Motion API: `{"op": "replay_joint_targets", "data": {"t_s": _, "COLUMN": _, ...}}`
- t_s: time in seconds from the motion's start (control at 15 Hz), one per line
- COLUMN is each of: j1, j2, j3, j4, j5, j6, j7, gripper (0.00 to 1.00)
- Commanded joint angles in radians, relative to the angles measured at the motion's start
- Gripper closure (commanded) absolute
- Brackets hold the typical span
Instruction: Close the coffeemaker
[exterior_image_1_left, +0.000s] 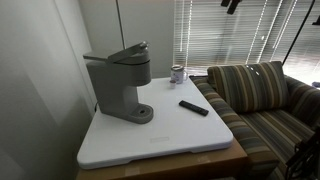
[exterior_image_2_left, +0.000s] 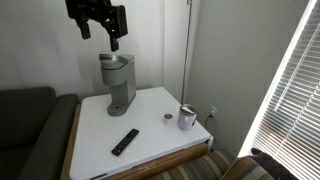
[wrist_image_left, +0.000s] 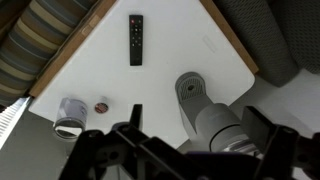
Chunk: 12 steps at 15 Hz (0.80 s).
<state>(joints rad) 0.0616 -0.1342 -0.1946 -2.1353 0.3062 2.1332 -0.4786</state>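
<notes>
The grey coffeemaker (exterior_image_1_left: 118, 88) stands at the back of the white table, and its hinged top lid (exterior_image_1_left: 128, 52) is tilted up. It also shows in an exterior view (exterior_image_2_left: 118, 82). My gripper (exterior_image_2_left: 100, 34) hangs in the air well to the side of the machine, apart from it, with fingers spread and nothing held. In the wrist view I look down on the coffeemaker's head (wrist_image_left: 226, 127) and round drip base (wrist_image_left: 190, 88), with my gripper's (wrist_image_left: 200, 142) dark fingers on either side of the head.
A black remote (exterior_image_1_left: 194, 107) (wrist_image_left: 135, 40) lies on the white table (exterior_image_1_left: 190, 135). A metal cup (exterior_image_2_left: 187, 118) (wrist_image_left: 70, 115) and a small round object (wrist_image_left: 101, 105) sit near a corner. A striped sofa (exterior_image_1_left: 255, 95) adjoins the table. Window blinds (exterior_image_2_left: 295, 90) hang nearby.
</notes>
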Motion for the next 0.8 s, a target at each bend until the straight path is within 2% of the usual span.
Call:
{"op": "replay_joint_targets", "data": {"t_s": 0.0, "j1": -0.019, "j2": 0.161, "j3": 0.046, "j4": 0.183, "j5": 0.059, "j6": -0.054, "j7": -0.110, "gripper": 0.00}}
{"op": "replay_joint_targets", "data": {"t_s": 0.07, "j1": -0.035, "j2": 0.080, "j3": 0.063, "j4": 0.084, "j5": 0.032, "j6": -0.009, "j7": -0.051, "gripper": 0.00}}
{"op": "replay_joint_targets", "data": {"t_s": 0.27, "j1": -0.041, "j2": 0.149, "j3": 0.083, "j4": 0.157, "j5": 0.034, "j6": -0.020, "j7": -0.069, "gripper": 0.00}}
{"op": "replay_joint_targets", "data": {"t_s": 0.47, "j1": -0.043, "j2": 0.157, "j3": 0.090, "j4": 0.157, "j5": 0.049, "j6": 0.016, "j7": -0.076, "gripper": 0.00}}
{"op": "replay_joint_targets", "data": {"t_s": 0.73, "j1": -0.046, "j2": 0.261, "j3": 0.126, "j4": 0.265, "j5": 0.072, "j6": 0.031, "j7": -0.106, "gripper": 0.00}}
